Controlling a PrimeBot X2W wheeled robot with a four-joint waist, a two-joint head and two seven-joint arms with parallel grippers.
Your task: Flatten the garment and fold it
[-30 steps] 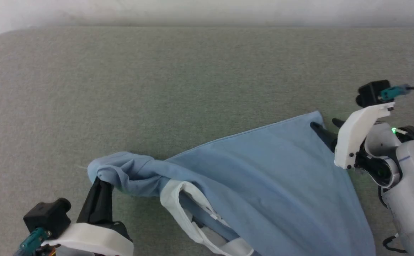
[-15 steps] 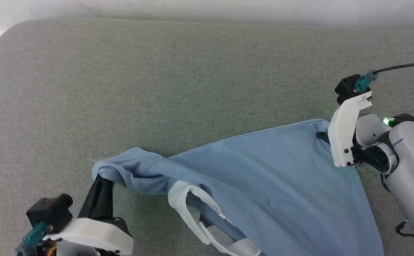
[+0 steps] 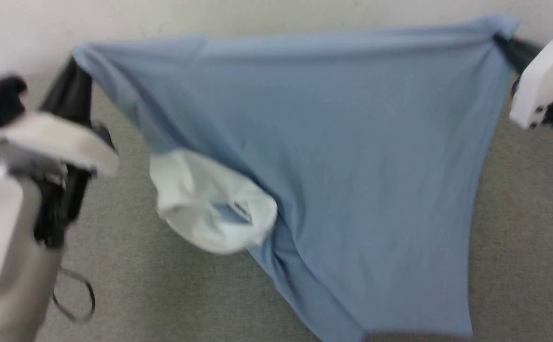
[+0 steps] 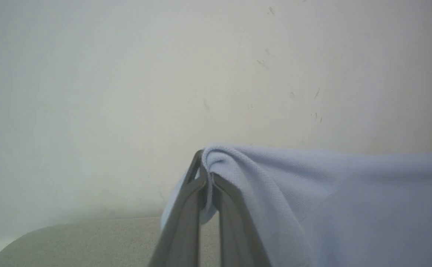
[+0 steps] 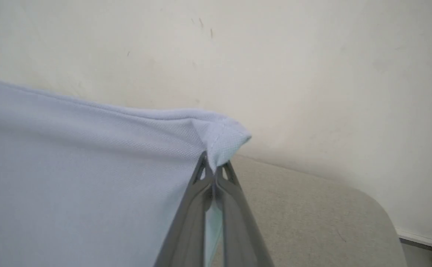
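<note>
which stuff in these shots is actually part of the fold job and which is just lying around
Part of the job: the garment, hanging spread; the left gripper, shut on one top corner; the right gripper, shut on the other.
Just there: the grey padded surface; the pale wall; a black cable loop by the left arm.

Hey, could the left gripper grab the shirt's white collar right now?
Probably not: the left gripper is shut on a corner of the garment, holding it up. The collar hangs unobstructed below, but reaching means letting go.
</note>
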